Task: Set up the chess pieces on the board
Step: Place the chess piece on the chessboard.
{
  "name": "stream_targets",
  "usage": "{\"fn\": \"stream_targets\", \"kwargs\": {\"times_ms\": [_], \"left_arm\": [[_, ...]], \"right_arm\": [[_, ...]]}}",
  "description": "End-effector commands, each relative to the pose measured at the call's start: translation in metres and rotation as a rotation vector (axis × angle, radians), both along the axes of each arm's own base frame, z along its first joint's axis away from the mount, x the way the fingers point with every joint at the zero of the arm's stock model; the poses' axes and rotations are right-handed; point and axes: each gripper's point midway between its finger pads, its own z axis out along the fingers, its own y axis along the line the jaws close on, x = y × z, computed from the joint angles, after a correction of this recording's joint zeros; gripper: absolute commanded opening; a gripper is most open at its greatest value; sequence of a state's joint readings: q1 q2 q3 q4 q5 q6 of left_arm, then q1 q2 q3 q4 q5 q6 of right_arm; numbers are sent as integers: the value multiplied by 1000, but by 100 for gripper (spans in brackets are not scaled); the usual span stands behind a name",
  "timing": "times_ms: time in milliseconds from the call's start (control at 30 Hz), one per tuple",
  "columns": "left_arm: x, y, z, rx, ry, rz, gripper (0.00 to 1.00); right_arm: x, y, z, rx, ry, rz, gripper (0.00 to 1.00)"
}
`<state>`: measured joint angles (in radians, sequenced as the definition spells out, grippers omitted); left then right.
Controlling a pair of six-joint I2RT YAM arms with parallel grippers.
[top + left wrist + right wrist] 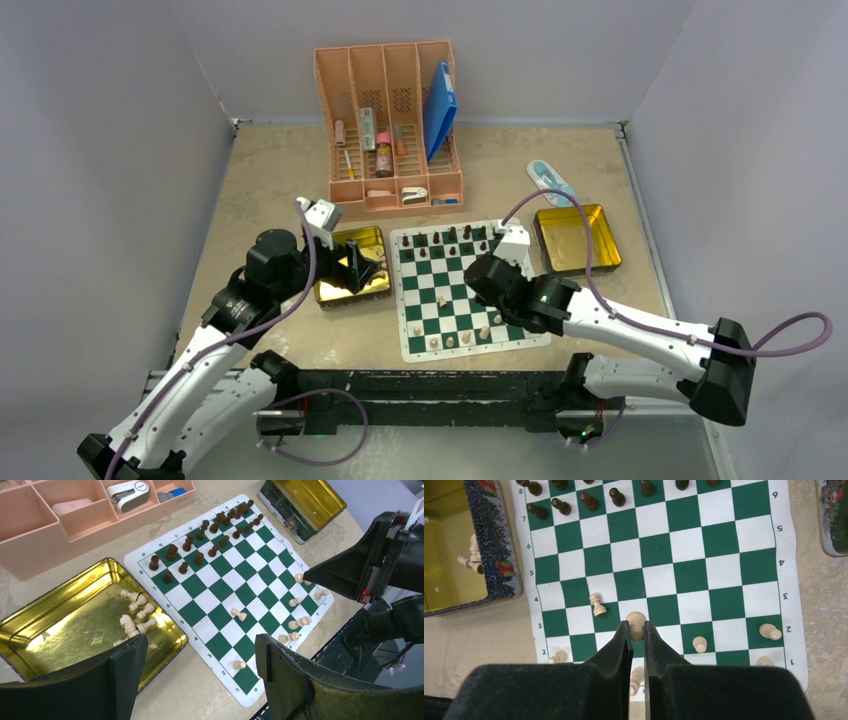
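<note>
Left arm point(215, 340) reaches forward from its base, wrist turned toward the middle. Left gripper point(200, 645) is tilted downward, jaws spread wide, nothing between them. Right arm point(640, 335) folds at the elbow far right and stretches low toward centre. Right gripper point(636, 630) points down, fingers pinched tight on a pale piece point(636, 620) at the tips.

The board point(719, 570) is green-and-white checks with a white border. Between the black right gripper's point(636, 632) jaws sits a pale tan pawn point(636, 619); beyond them stand dark brown pieces point(616, 497). Just left of the black left gripper's point(200, 647) jaws, a tin point(60, 625) shines gold inside, with pale tan pieces point(132, 622) in it. Beyond it the organiser point(45, 525) is pink.
</note>
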<state>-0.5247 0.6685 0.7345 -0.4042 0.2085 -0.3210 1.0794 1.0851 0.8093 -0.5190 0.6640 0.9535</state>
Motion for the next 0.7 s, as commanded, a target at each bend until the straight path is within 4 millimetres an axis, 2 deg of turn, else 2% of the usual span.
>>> {"fn": "stream_targets", "kwargs": {"times_ms": [0, 200, 333, 467, 667], "left_arm": [[2, 6, -4, 39, -2, 15, 78], [-4, 2, -4, 18, 8, -12, 78], [-6, 1, -2, 12, -1, -25, 78], [-8, -7, -2, -5, -1, -68, 78], [-9, -14, -7, 4, 23, -115, 78]], "right_arm": [[5, -15, -8, 5, 58, -68, 7], [10, -26, -26, -47, 121, -138, 7], [8, -44, -42, -167, 193, -211, 7], [7, -54, -44, -208, 228, -274, 7], [-6, -70, -60, -243, 306, -334, 7]]}}
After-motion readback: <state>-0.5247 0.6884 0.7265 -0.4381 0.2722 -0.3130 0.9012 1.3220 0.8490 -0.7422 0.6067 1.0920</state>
